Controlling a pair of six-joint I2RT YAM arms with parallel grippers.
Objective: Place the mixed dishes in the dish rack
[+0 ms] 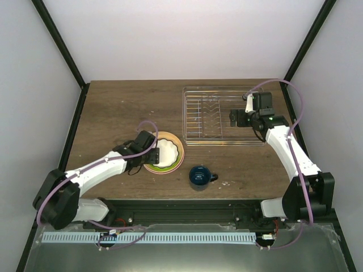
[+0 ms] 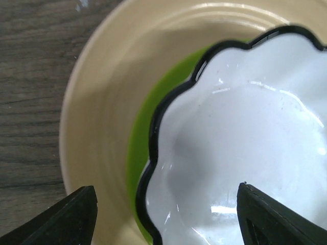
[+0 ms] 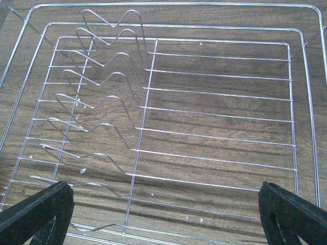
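A white scalloped bowl (image 1: 167, 151) sits on a lime green dish and an orange-yellow plate (image 1: 177, 161) at the table's middle left. In the left wrist view the white bowl (image 2: 245, 143), the green dish (image 2: 148, 112) and the pale yellow plate (image 2: 102, 102) fill the frame. My left gripper (image 1: 155, 154) (image 2: 168, 219) is open and low over the stack, straddling the bowl's left rim. A dark blue mug (image 1: 199, 176) stands to the right of the stack. The dish rack (image 1: 198, 116) (image 3: 219, 94) is empty. My right gripper (image 1: 233, 118) (image 3: 166, 214) is open above its right part.
The rack's upright tines (image 3: 102, 81) run along its left half; its right half is flat wires. The table's right edge (image 1: 292, 141) is close to the rack. White walls and black frame posts enclose the table.
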